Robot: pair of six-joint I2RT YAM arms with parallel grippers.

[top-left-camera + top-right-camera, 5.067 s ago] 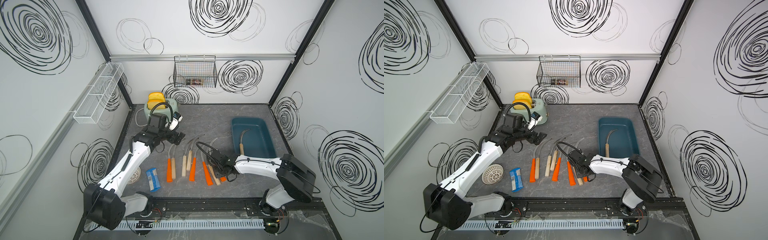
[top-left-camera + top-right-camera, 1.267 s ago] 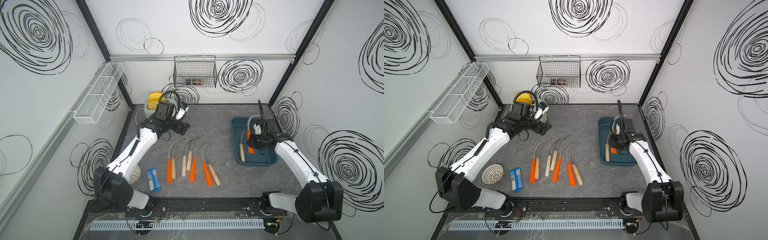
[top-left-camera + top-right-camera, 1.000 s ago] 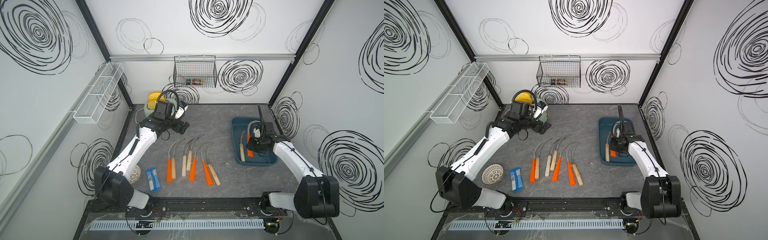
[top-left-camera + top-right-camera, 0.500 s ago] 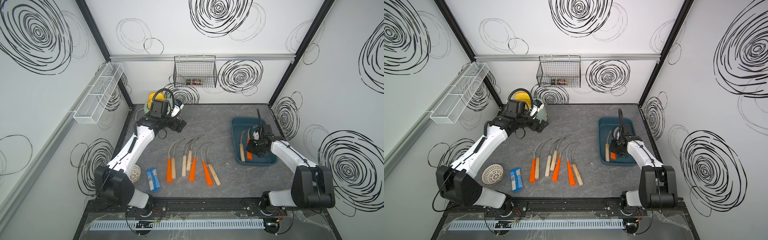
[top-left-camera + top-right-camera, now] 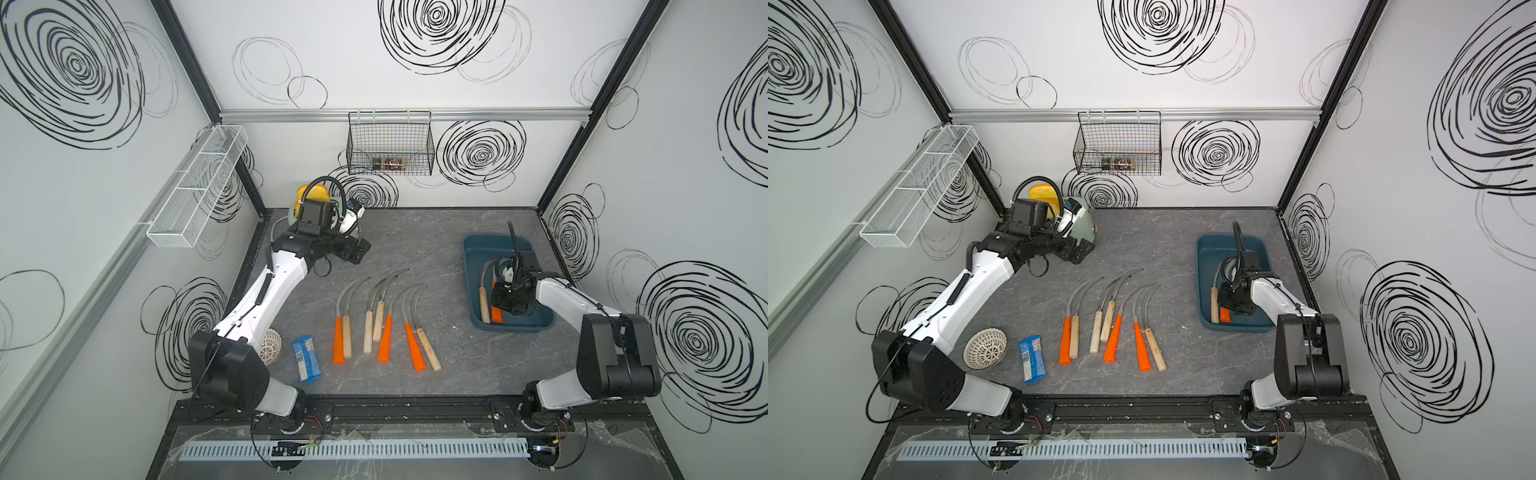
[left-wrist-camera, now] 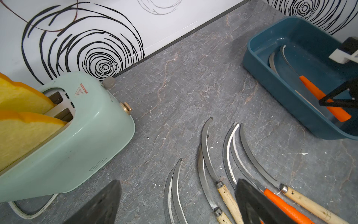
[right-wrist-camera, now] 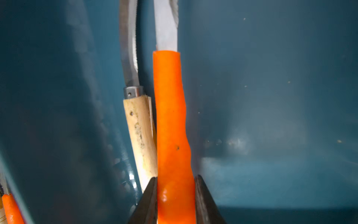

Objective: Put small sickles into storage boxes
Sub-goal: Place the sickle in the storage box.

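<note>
The teal storage box point(image 5: 515, 330) point(image 5: 1229, 240) stands at the table's right. My right gripper point(image 5: 508, 309) point(image 7: 175, 179) is down inside it, shut on the near end of an orange-handled small sickle point(image 7: 170, 116) whose blade points to the box's far end. A wooden-handled sickle point(image 7: 140, 126) point(image 5: 483, 303) lies right beside it against the box's left wall. Several more small sickles point(image 5: 384, 338) point(image 5: 1113, 332), orange and wood-handled, lie in a row mid-table. My left gripper point(image 5: 357, 251) point(image 6: 178, 182) hovers open and empty above the table, just beyond their blade tips.
A mint toaster point(image 6: 77, 126) point(image 5: 1084, 226) with yellow slices sits at the back left, close to my left wrist. A white perforated bowl point(image 5: 271, 341) and a blue packet point(image 5: 306, 359) lie front left. A black wire basket point(image 5: 390, 143) and a white mesh rack point(image 5: 195, 187) hang on the walls.
My right gripper took the orange-handled sickle from the table row to the box and has lowered it inside over the last second. My left gripper drew back a little toward the toaster.
</note>
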